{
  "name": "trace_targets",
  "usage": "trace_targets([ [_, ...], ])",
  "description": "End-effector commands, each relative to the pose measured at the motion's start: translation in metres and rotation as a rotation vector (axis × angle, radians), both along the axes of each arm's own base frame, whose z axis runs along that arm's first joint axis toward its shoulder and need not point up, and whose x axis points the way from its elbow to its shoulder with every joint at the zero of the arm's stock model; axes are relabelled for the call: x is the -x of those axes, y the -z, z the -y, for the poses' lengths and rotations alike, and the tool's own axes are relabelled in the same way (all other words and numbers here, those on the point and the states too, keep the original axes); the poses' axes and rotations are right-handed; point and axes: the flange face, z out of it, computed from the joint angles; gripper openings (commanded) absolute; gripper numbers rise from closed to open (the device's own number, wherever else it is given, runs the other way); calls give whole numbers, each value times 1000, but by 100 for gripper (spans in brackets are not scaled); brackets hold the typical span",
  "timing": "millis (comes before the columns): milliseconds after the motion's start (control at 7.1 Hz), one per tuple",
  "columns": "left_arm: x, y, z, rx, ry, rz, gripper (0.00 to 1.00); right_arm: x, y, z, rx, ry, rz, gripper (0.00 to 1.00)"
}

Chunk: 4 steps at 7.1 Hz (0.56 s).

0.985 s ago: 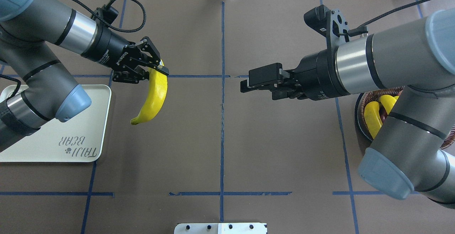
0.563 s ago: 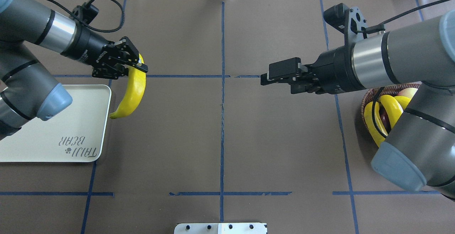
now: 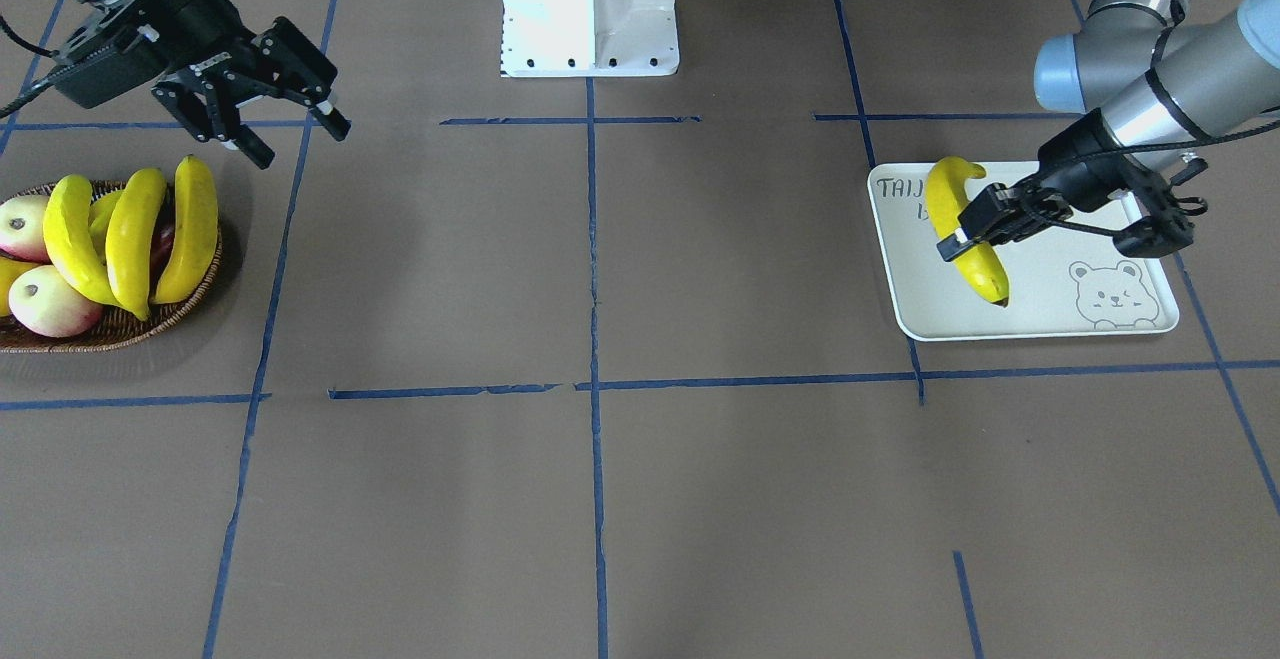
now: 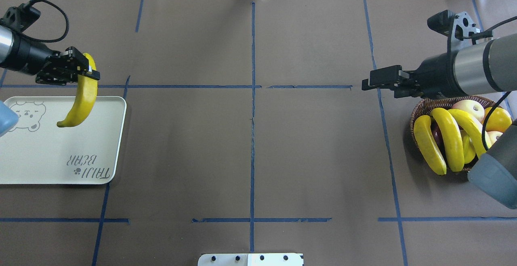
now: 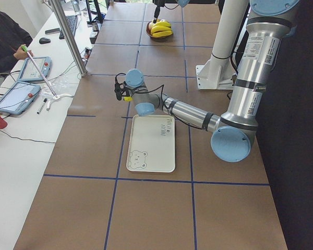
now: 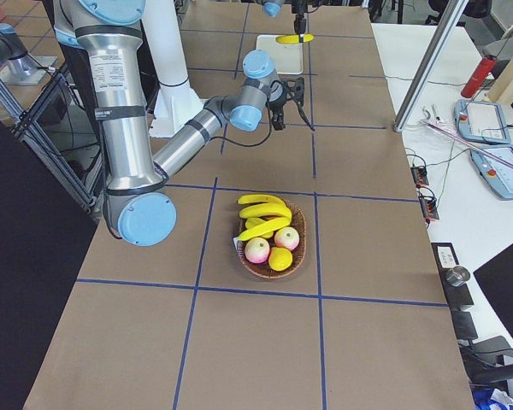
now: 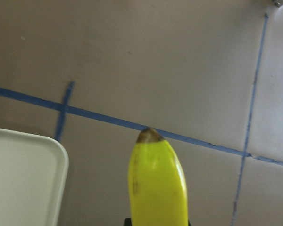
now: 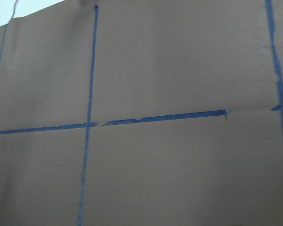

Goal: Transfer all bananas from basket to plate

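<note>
The left gripper (image 4: 88,74), clamped on a banana (image 4: 82,101) over the plate's (image 4: 115,145) far side, should lower it flat before letting go — the right gripper (image 3: 300,142) hovers, fingers spread, near the basket (image 3: 112,337).

light: even, bright | shadows: soft | wrist views: blurred | glare: slight

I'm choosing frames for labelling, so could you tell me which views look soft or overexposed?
Left wrist view: the held banana is close and soft, with a pale sheen. Right wrist view: the tape lines are slightly blurred. Front-facing view: sharp, but the white robot base is blown out.
</note>
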Motion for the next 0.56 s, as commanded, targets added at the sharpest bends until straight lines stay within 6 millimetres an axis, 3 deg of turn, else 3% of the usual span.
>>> trace_targets([
  [0, 15, -62, -6, 23, 9, 183, 0, -27, -64, 8, -39, 30, -132, 100],
  [141, 16, -77, -8, 81, 14, 229, 0, -36, -77, 8, -26, 23, -151, 100],
  [422, 33, -132, -38, 159, 28, 309, 0, -41, -94, 12, 6, 16, -167, 100],
])
